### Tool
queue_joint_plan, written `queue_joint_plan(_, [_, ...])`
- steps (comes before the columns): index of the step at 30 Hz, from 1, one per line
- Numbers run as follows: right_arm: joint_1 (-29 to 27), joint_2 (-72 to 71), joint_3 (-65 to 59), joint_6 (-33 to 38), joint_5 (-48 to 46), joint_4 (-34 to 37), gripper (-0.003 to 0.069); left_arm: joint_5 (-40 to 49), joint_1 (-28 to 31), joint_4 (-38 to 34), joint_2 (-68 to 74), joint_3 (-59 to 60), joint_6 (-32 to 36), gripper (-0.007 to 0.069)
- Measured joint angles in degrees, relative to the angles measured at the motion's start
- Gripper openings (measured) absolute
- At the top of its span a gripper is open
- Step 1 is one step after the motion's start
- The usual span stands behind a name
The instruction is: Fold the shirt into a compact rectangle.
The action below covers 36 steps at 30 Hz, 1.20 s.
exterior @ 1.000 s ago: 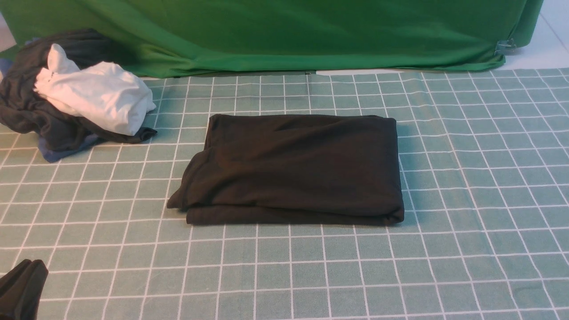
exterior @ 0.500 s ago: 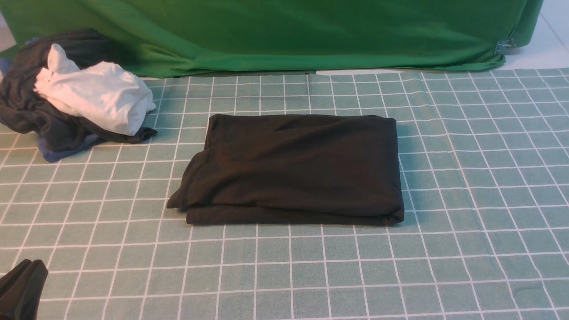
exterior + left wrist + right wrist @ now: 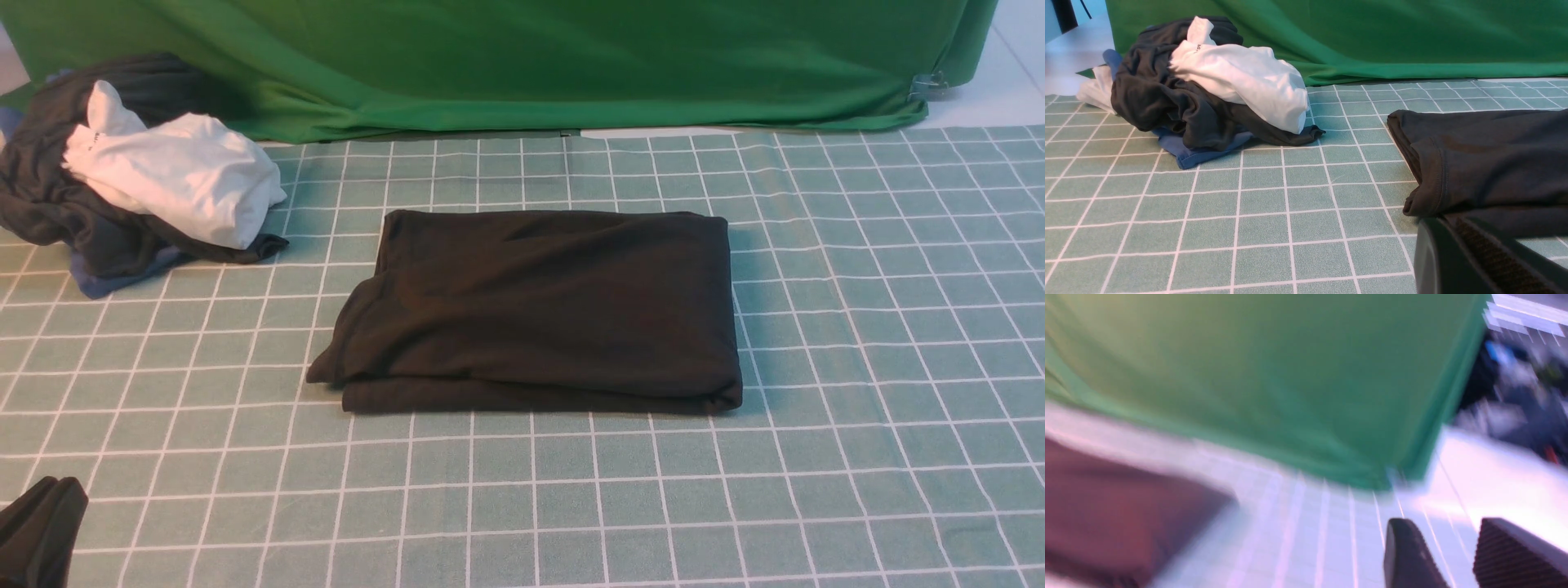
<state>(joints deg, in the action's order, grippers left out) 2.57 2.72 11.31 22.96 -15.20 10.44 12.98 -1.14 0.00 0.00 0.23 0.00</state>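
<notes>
Lying flat in the middle of the tabletop [image 3: 898,327], the shirt [image 3: 539,310] forms a folded black rectangle of stacked layers, its left edge slightly rumpled and a hemmed flap showing in the left wrist view. At the far left corner, well apart from it, a white garment [image 3: 175,175] sits on a dark grey garment [image 3: 73,220] with blue cloth [image 3: 106,282] beneath. A green backdrop [image 3: 531,57] hangs behind. The left gripper [image 3: 37,531] rests at the near left, touching nothing; whether its jaws are parted I cannot tell. The right gripper [image 3: 1457,555], seen only in its blurred wrist view, has its jaws apart and empty.
</notes>
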Motion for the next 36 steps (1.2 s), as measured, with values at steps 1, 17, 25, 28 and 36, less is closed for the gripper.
queue_joint_plan(1, [-0.4, 0.0, -0.9, 0.0, 0.0, 0.0, 0.0244, 0.0, 0.0, 0.0, 0.0, 0.0, 0.0, 0.0013])
queue_joint_plan(17, [-6.8, -2.7, -11.8, -9.3, 1.5, 0.3, 0.0244, 0.6, 0.0, 0.0, 0.0, 0.0, 0.0, 0.0013])
queue_joint_plan(25, [-2.5, -2.7, -11.9, -10.7, 1.5, 0.4, 0.0244, 0.6, 0.0, 0.0, 0.0, 0.0, 0.0, 0.0013])
queue_joint_plan(28, [-2.2, -2.7, -11.9, -10.8, 1.5, 0.4, 0.0243, 0.6, 0.0, 0.0, 0.0, 0.0, 0.0, 0.0013])
queue_joint_plan(36, [-2.1, -2.7, -11.9, -10.9, 1.5, 0.4, 0.0242, 0.6, 0.0, 0.0, 0.0, 0.0, 0.0, 0.0013])
